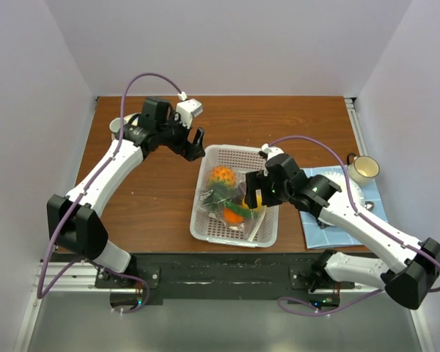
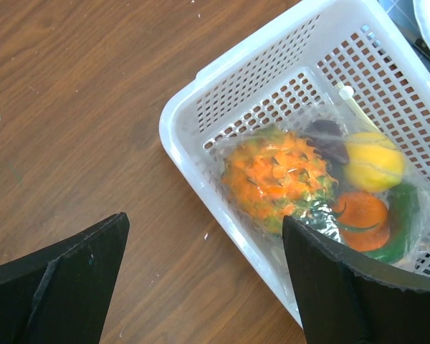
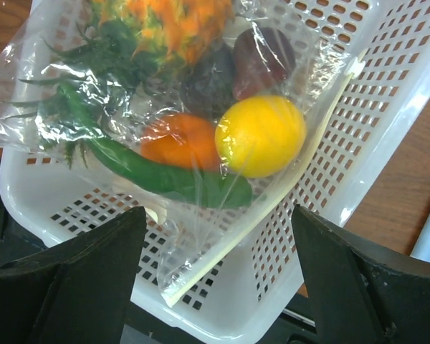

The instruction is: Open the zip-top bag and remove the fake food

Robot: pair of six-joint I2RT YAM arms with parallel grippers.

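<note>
On the table (image 1: 154, 205), the white basket (image 1: 220, 240) looks light and sits loose, so it may slide or lift up when a gripper pulls the zip-top bag (image 3: 222, 215), which lies inside it with the fake food (image 3: 260, 136) packed in. Both the left gripper (image 1: 196, 147), beside the basket's far corner, and the right gripper (image 1: 253, 188), over the bag, are wide open and hold nothing. The bag's zip strip (image 3: 222, 256) lies flat and thin, so the fingers may slip off or pinch both sides shut.
</note>
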